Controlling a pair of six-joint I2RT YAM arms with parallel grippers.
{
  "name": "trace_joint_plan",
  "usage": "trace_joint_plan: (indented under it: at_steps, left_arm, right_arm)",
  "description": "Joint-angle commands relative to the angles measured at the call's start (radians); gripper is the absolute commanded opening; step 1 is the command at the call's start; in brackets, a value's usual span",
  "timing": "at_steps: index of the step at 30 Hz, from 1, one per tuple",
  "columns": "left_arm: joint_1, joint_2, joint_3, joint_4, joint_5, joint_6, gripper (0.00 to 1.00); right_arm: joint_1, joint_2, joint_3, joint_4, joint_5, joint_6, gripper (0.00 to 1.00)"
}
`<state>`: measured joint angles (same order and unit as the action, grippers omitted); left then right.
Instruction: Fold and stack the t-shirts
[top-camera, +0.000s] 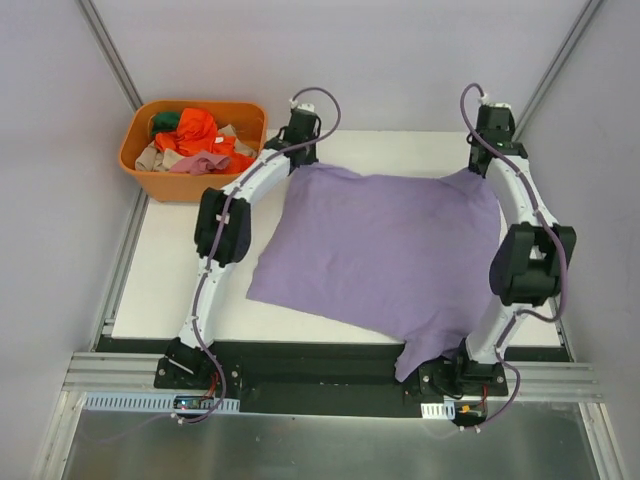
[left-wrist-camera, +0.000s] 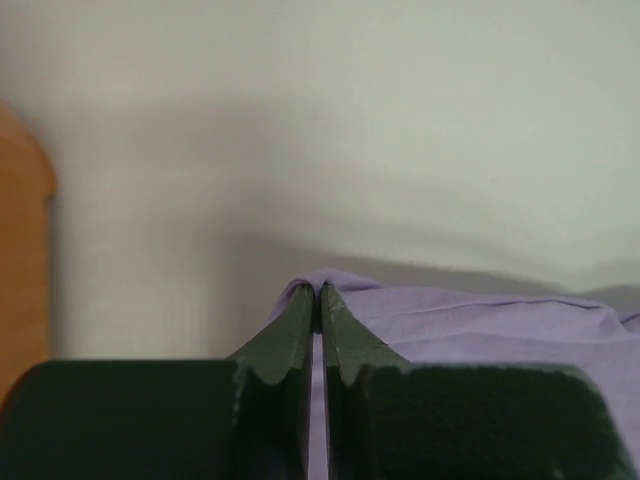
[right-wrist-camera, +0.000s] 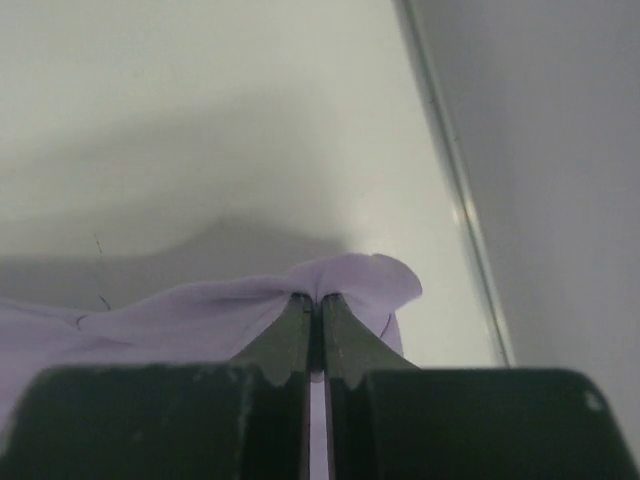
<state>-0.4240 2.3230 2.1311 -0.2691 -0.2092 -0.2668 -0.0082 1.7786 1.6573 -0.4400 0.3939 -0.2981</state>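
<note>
A purple t-shirt (top-camera: 385, 255) is spread over the white table, its near corner hanging over the front edge. My left gripper (top-camera: 297, 160) is shut on the shirt's far left corner (left-wrist-camera: 335, 285), the cloth pinched between the fingertips. My right gripper (top-camera: 484, 165) is shut on the far right corner (right-wrist-camera: 365, 280). Both hold their corners at the far side of the table with the cloth stretched between them.
An orange basket (top-camera: 140, 165) at the far left corner of the table holds several crumpled garments, orange, green, pink and tan. Grey walls enclose the table on the left, right and back. A metal rail runs along the front edge (top-camera: 330, 350).
</note>
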Motion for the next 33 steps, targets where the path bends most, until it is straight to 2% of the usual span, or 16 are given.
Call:
trace_joint_plan:
  at_steps: [1, 4, 9, 18, 24, 28, 33]
  left_arm:
    - [0.021, 0.100, 0.183, 0.019, 0.042, 0.011, 0.00]
    - [0.045, 0.153, 0.211, 0.027, 0.070, -0.024, 0.00]
    - [0.076, 0.161, 0.190, 0.039, 0.129, -0.034, 0.00]
    - [0.080, 0.067, 0.043, 0.053, 0.163, -0.032, 0.00]
    - [0.080, -0.010, -0.057, 0.053, 0.110, -0.040, 0.00]
    - [0.080, -0.079, -0.137, 0.054, 0.105, -0.043, 0.00]
    - [0.080, -0.145, -0.240, 0.053, 0.080, -0.054, 0.00]
  right_arm:
    - [-0.015, 0.125, 0.080, 0.012, -0.056, 0.076, 0.02]
    - [-0.016, 0.224, 0.134, -0.032, -0.067, 0.093, 0.02]
    - [-0.016, 0.254, 0.127, -0.036, -0.098, 0.120, 0.02]
    - [-0.016, 0.125, 0.055, -0.121, -0.055, 0.218, 0.04]
    - [-0.015, 0.016, -0.074, -0.196, -0.093, 0.297, 0.07]
    - [-0.001, -0.047, -0.148, -0.267, -0.038, 0.370, 0.07]
    - [0.050, -0.168, -0.315, -0.321, 0.043, 0.464, 0.09]
